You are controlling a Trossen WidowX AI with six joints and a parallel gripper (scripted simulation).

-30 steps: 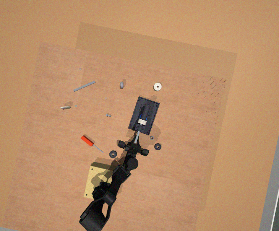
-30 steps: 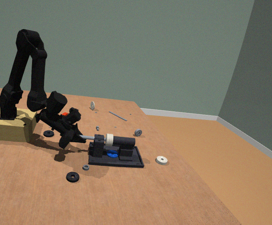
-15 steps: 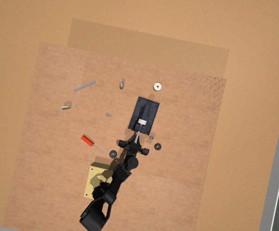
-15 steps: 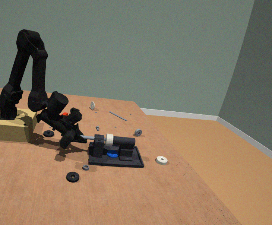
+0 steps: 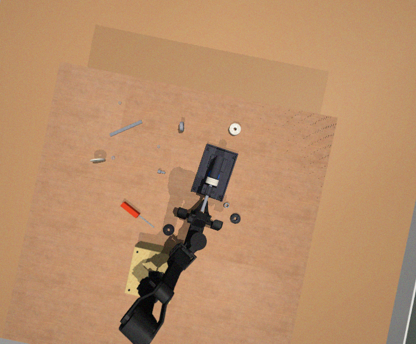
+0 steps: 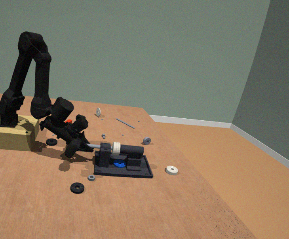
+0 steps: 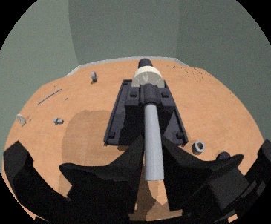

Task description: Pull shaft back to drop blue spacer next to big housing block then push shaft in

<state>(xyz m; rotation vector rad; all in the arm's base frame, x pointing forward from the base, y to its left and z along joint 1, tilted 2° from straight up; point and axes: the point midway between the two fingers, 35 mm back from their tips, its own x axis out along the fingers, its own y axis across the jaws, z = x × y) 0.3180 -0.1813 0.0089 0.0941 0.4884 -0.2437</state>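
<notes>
Exterior view: one black jointed arm, its black two-fingered pincer (image 5: 203,208) (image 6: 90,147) (image 7: 149,136) clenched on the pale grey cylindrical shaft (image 5: 204,204) (image 6: 94,146) (image 7: 154,148). We list the shaft as passing through a narrow black upright support (image 6: 104,155) (image 7: 150,97) towards a thick black cylindrical housing (image 5: 216,164) (image 6: 132,150) (image 7: 145,62).

Item, cream round spacers (image 5: 212,181) (image 6: 116,148) (image 7: 148,76), stacked side by side at the housing's near end, upright; we cannot tell their exact number.

Item, one blue ring-shaped spacer (image 6: 119,162), off the shaft, lying between the support and the housing's foot, on the black rectangular base plate (image 5: 197,185) (image 6: 124,175) (image 7: 112,127). In the top view we see only slivers of its blue.

Item, on the wooden counter (image 5: 256,296) (image 6: 139,205) (image 7: 216,111): one cream disc with a central hole (image 5: 231,131) (image 6: 168,171), lying flat beyond the base plate's far end. We also record two flat black rings, one (image 5: 231,221) (image 6: 73,190) near a small grey metal collar (image 5: 224,207) (image 6: 89,179) (image 7: 194,147), the other (image 5: 164,231) (image 6: 47,142) near the yellow block (image 5: 131,274) (image 6: 8,140) beneath the arm.

Item, one red-handled screwdriver (image 5: 129,209) (image 6: 68,121), lying on the counter.
</notes>
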